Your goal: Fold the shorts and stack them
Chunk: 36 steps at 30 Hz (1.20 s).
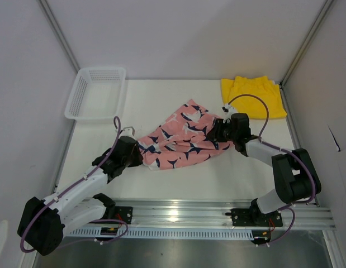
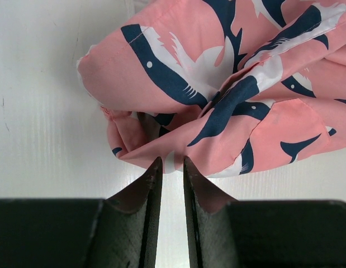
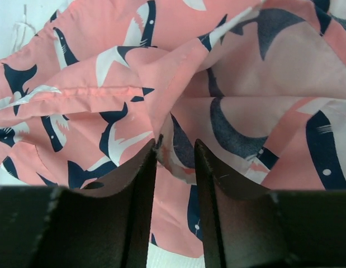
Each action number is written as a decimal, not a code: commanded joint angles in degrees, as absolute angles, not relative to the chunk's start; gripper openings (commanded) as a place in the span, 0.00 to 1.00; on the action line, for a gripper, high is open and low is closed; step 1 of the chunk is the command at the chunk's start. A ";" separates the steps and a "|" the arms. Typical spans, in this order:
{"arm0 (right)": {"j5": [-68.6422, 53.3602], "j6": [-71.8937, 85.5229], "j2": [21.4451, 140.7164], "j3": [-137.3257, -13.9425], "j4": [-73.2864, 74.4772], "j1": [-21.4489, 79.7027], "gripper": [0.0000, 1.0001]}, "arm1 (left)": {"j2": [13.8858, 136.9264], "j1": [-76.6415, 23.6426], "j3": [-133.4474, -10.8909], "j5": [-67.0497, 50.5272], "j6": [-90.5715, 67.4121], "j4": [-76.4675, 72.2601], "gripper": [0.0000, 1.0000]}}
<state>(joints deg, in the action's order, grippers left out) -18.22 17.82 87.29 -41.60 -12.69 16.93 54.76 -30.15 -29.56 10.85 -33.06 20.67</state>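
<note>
The pink shorts with navy-and-white print lie crumpled mid-table, stretched between my two grippers. At their near-left corner my left gripper is part open at the cloth's edge; the left wrist view has the hem of the pink shorts at the tips of that gripper. My right gripper is at the shorts' right side. In the right wrist view its narrow jaws are closing on a raised fold of the pink shorts. The yellow shorts lie flat at the back right, untouched.
A white mesh basket stands at the back left corner of the white table. Grey walls close in the left, back and right sides. A metal rail carrying both arm bases runs along the near edge.
</note>
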 commanded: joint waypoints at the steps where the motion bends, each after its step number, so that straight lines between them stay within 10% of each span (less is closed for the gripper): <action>1: -15.38 15.82 85.43 -43.94 -11.69 17.23 0.34 | 54.58 -30.23 -30.32 11.52 -33.13 19.60 0.24; 8: -17.13 16.35 87.54 -46.41 -10.81 17.14 0.00 | 54.32 -30.24 -30.32 11.60 -33.13 19.69 0.24; 22: -22.68 27.95 77.08 -35.34 -19.51 2.29 0.00 | 44.04 -27.16 -27.08 12.66 -36.65 19.51 0.70; 36: -21.53 28.74 75.24 -33.05 -20.48 1.41 0.00 | 50.18 -19.07 -26.01 -1.39 -37.09 10.47 0.65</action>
